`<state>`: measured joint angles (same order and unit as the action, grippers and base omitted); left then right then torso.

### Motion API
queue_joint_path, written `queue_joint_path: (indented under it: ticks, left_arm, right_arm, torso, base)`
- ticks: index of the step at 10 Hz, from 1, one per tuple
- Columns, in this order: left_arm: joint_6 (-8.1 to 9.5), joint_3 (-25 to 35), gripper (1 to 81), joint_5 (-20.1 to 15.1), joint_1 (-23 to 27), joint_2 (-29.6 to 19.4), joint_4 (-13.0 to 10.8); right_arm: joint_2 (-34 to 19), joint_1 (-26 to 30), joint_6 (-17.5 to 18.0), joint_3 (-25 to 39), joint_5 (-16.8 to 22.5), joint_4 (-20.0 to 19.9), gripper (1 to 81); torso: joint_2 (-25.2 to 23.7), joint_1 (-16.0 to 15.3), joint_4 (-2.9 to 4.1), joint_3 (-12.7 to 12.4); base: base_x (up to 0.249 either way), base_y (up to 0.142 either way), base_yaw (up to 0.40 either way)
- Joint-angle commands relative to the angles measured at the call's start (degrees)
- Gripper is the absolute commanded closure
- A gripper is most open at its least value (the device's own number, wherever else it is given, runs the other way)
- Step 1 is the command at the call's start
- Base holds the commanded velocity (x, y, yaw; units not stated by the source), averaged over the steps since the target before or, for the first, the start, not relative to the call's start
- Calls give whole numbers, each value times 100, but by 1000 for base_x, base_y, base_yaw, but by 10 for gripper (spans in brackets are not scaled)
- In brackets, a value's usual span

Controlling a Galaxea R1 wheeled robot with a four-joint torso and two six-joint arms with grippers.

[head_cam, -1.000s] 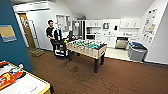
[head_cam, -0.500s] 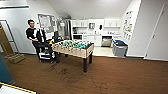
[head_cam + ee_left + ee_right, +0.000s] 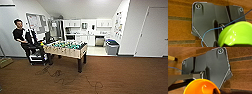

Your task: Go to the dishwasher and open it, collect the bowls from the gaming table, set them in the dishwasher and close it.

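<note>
The dark plate in the left wrist's view was the robot's own base, standing on the wooden floor (image 3: 179,28). Round fittings sat at the plate's corners, and a thin blue cable (image 3: 209,30) looped across its face. A green bowl (image 3: 235,35) was held in the left gripper above the plate, carried off the floor.

The right wrist's view showed the same base from above, turned at a slant to the boards. Its jointed bar (image 3: 183,78) ran out beside it. An orange bowl (image 3: 200,87) was held in the right gripper above the base, clear of the floor.
</note>
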<state>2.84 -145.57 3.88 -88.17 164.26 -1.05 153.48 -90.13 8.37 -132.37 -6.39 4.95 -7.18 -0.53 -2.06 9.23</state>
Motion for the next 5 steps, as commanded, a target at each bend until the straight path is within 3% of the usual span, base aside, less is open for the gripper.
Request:
queue_joint_path:
  ticks: [1,5]
  left_arm:
    - [-3,11,811,-309,208,-77,8]
    - [-3,11,811,-309,199,-68,8]
  right_arm:
    - [-148,280,-11,10,278,50,811]
    - [-140,297,-20,1,287,50,811]
  torso:
    - [0,0,0,0]
    - [0,0,0,0]
  base:
    - [0,0,0]
    - [0,0,0]
